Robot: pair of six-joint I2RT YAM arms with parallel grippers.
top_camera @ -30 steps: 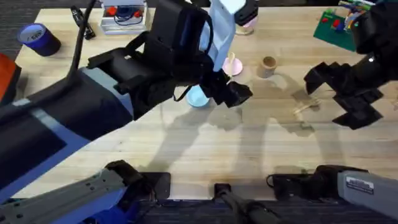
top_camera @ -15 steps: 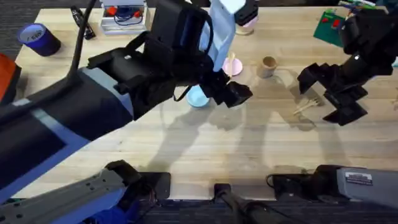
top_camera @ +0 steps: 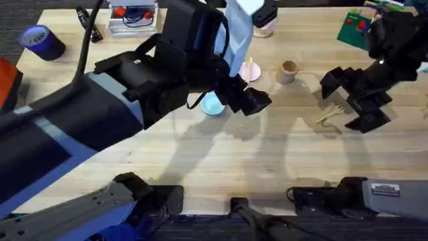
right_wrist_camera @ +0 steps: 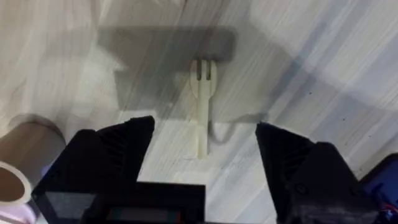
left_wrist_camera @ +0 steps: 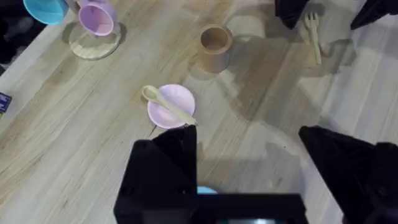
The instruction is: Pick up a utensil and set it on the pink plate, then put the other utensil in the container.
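Bare table [right_wrist_camera: 323, 56] rings the fork [right_wrist_camera: 203, 112] — container [right_wrist_camera: 25, 155] near.

A light wooden table [top_camera: 200, 167] with pale grain running along its length spreads across the overhead view, crossed by soft grey shadows under even lighting. A roll of blue tape [top_camera: 41, 41] sits near its far left corner beside a dark floor [top_camera: 17, 17], with a small white box [top_camera: 132, 17] holding red and blue items at the far edge. A green board [top_camera: 358, 28] with coloured pieces lies near the far right corner.
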